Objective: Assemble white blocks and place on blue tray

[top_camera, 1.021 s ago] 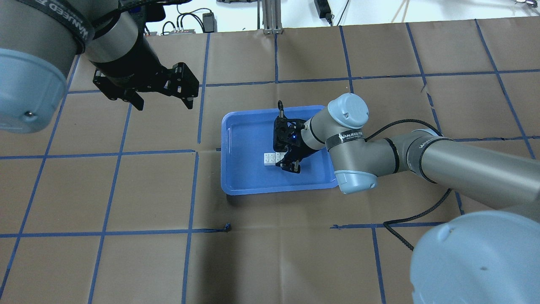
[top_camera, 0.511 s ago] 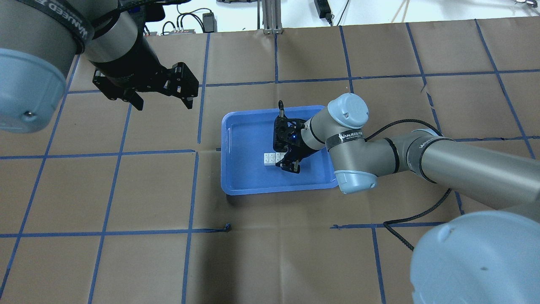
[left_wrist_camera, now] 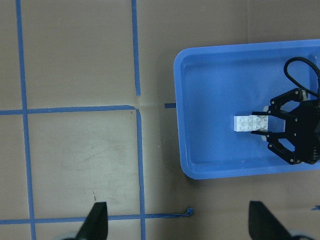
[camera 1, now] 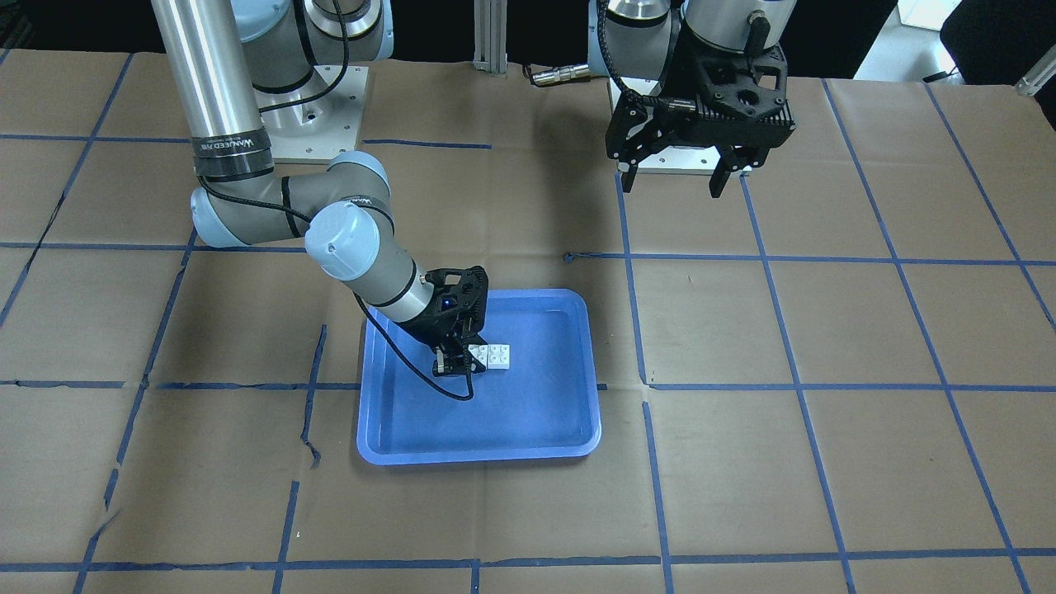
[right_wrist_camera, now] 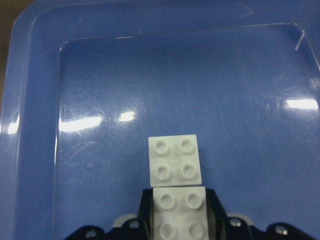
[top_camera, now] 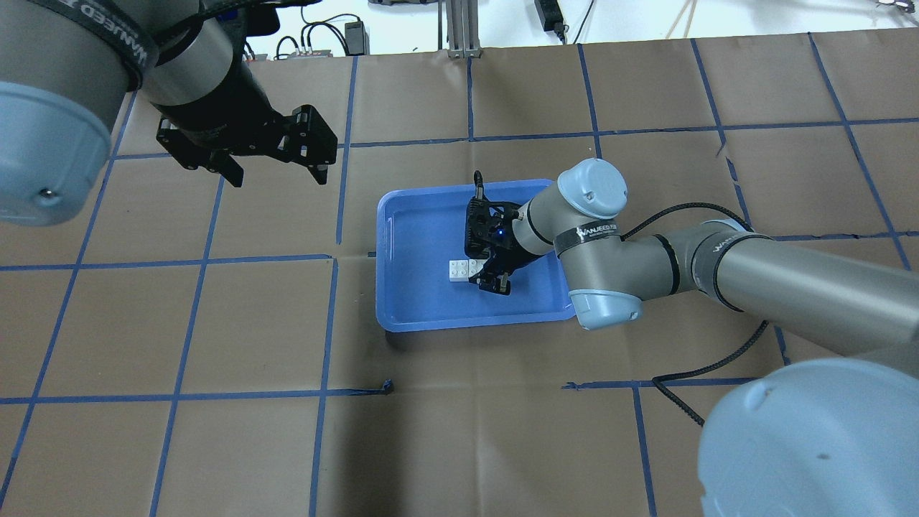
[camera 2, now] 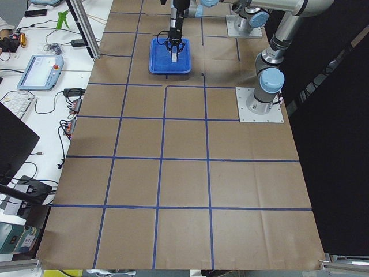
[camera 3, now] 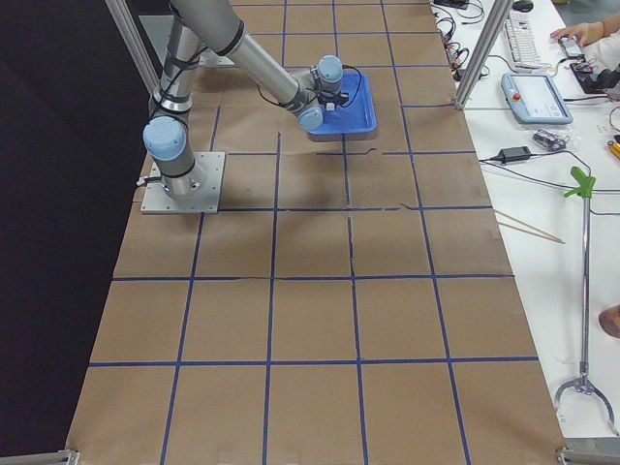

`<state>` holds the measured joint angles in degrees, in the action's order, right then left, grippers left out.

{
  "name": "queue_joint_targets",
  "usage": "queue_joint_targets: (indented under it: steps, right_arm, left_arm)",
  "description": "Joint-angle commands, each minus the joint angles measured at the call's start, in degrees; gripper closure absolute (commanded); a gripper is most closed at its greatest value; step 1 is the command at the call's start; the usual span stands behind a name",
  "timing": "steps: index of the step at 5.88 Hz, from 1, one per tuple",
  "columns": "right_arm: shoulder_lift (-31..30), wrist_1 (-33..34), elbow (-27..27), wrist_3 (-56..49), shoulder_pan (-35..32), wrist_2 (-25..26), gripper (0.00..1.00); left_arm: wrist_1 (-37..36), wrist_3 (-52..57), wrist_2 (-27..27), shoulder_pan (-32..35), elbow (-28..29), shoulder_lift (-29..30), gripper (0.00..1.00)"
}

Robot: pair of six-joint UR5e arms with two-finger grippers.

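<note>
The blue tray lies mid-table; it also shows in the front view and the left wrist view. Two white blocks lie side by side on its floor, studs up, touching or joined; I cannot tell which. My right gripper reaches down into the tray and is shut on the nearer block; the farther block sticks out ahead of the fingers. My left gripper is open and empty, held high above the table, left of the tray and beyond it.
Brown paper with a blue tape grid covers the table. A black cable trails from the right arm across the table. Arm base plates stand at the robot's side.
</note>
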<state>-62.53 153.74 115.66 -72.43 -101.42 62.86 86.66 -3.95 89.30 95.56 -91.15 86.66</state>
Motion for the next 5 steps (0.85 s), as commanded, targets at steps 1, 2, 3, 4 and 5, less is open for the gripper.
queue_joint_targets:
  steps: [1, 2, 3, 4, 5]
  right_arm:
    - [0.04, 0.06, 0.0, 0.09, 0.0, -0.11, 0.41]
    - [0.04, 0.06, -0.09, 0.1, 0.0, -0.11, 0.34]
    - [-0.22, 0.06, -0.18, 0.18, 0.0, -0.2, 0.05]
    - [-0.4, -0.02, -0.26, 1.14, 0.0, -0.02, 0.01]
    - [-0.84, -0.28, -0.61, 2.98, 0.09, 0.15, 0.0]
  left_arm:
    - [0.0, 0.0, 0.0, -0.11, 0.01, 0.0, 0.01]
    - [0.0, 0.0, -0.09, -0.11, 0.01, 0.0, 0.01]
    - [0.0, 0.0, -0.17, -0.11, 0.1, 0.0, 0.01]
    - [0.0, 0.0, -0.26, -0.11, 0.1, 0.0, 0.01]
    - [0.0, 0.0, -0.26, -0.11, 0.1, 0.0, 0.01]
